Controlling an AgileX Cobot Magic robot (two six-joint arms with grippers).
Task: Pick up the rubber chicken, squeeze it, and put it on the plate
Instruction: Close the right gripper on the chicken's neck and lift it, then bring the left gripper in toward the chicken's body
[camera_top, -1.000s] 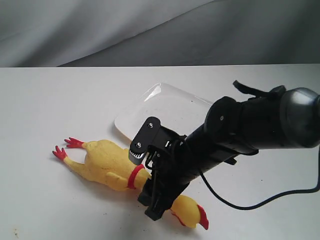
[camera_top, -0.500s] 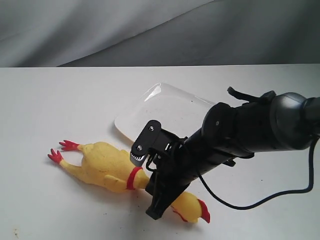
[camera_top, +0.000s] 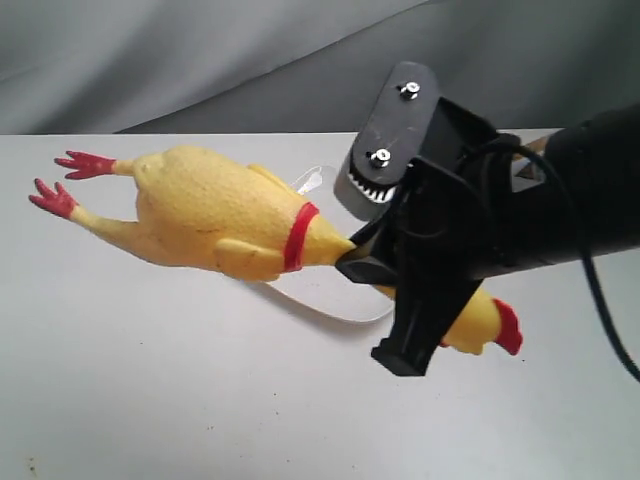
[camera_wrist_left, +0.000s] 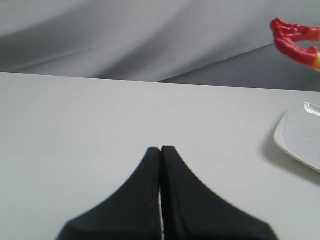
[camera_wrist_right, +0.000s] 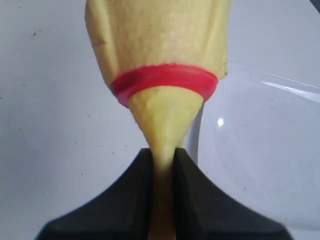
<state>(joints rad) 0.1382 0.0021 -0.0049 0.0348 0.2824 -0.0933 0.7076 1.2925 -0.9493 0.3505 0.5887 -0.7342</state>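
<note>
Grey cloth (camera_top: 200, 60) hangs behind a white table (camera_top: 150, 400). The rubber chicken (camera_top: 210, 210) is up in the air, clear of the table, lying nearly level. In the exterior view its red feet point to the left and sit a little higher, while its head with the red comb pokes out lower on the right. The right gripper (camera_top: 375, 255) holds it by the neck. In the right wrist view, the two black fingers are clamped on the thin yellow neck just past the red band, and the neck is squeezed narrow between them. The plate (camera_wrist_right: 260, 150) rests on the table with nothing on it. In the exterior view the chicken's body covers most of it, so only a strip of rim shows below the body and a glossy corner above it. The left gripper (camera_wrist_left: 160, 150) is over bare table, well apart from the plate, with its fingers pressed together and nothing between them. In its camera, the plate's edge shows at one side and the chicken's red feet in the corner.
</note>
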